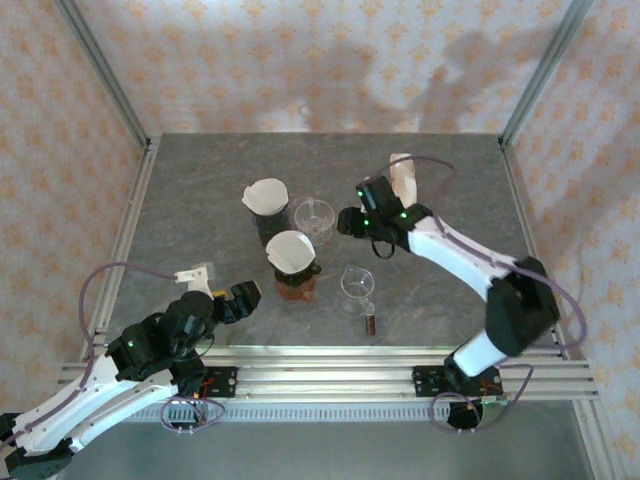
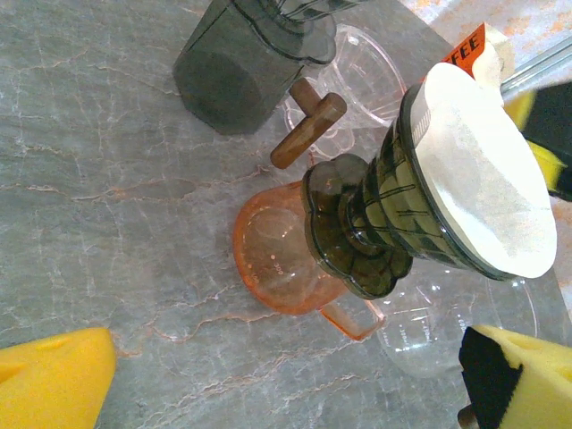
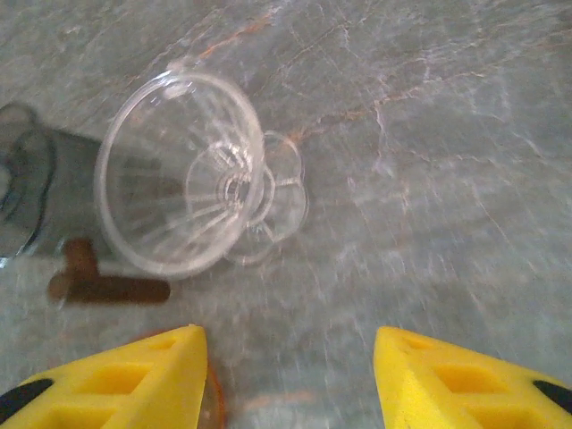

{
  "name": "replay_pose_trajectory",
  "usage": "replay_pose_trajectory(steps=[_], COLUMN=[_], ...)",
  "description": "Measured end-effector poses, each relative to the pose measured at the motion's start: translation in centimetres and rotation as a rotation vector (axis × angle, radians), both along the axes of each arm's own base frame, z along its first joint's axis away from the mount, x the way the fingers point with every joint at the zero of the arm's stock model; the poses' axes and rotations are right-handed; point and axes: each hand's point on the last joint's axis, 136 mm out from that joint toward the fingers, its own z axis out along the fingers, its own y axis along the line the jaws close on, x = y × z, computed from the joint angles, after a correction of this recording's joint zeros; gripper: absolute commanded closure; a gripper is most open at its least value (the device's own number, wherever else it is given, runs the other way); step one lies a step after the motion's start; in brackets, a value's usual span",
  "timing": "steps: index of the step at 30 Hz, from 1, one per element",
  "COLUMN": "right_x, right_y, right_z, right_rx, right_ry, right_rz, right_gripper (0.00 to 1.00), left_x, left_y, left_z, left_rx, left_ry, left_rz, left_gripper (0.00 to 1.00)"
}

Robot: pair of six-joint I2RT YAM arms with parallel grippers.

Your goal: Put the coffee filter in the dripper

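The left gripper (image 1: 243, 297) is seen at the near left of the table (image 1: 180, 180). Its yellow fingers (image 2: 55, 379) are spread wide, and nothing is gripped or touched. Ahead of them, and apart from both, a white filter (image 2: 487, 179) is seated in a dark dripper (image 2: 393, 223), which is set on an orange jug (image 2: 273, 259). Further back, a second filter (image 1: 265, 195) is seated in another dark dripper (image 1: 272, 228). To the right of these stands a clear dripper (image 3: 183, 174), with a brown handle (image 3: 112, 288) just beside it. The right gripper (image 3: 290, 375) is parted and nothing is held. The clear dripper lies just ahead of its fingers, untouched. A clear jug (image 1: 357, 285) is placed nearer the arms, and a cream packet (image 1: 402, 178) behind the right gripper.
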Motion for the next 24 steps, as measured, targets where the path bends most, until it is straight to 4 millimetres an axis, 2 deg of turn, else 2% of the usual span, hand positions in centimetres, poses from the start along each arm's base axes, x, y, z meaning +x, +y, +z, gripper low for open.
replay_pose_trajectory(steps=[4, 12, 18, 24], right_x=[2.4, 5.6, 5.9, 5.8], right_y=[1.2, 4.0, 4.1, 4.1], right_z=[-2.4, -3.5, -5.4, -5.6], right_rx=[0.046, 0.113, 0.104, 0.108], right_ry=[0.043, 0.061, 0.106, 0.117], right_rz=[-0.016, -0.033, -0.059, -0.071], right_gripper=[0.49, 0.57, 0.70, 0.89], left_x=[-0.1, -0.2, -0.4, -0.4], left_y=[0.0, 0.2, 0.3, 0.4], left_z=[-0.1, -0.2, -0.1, -0.2], left_rx=[0.002, 0.006, -0.002, -0.003], left_ry=[0.003, 0.007, 0.005, 0.007], left_rz=[-0.001, -0.002, 0.000, 0.002], left_gripper=[0.00, 0.00, 0.00, 0.00])
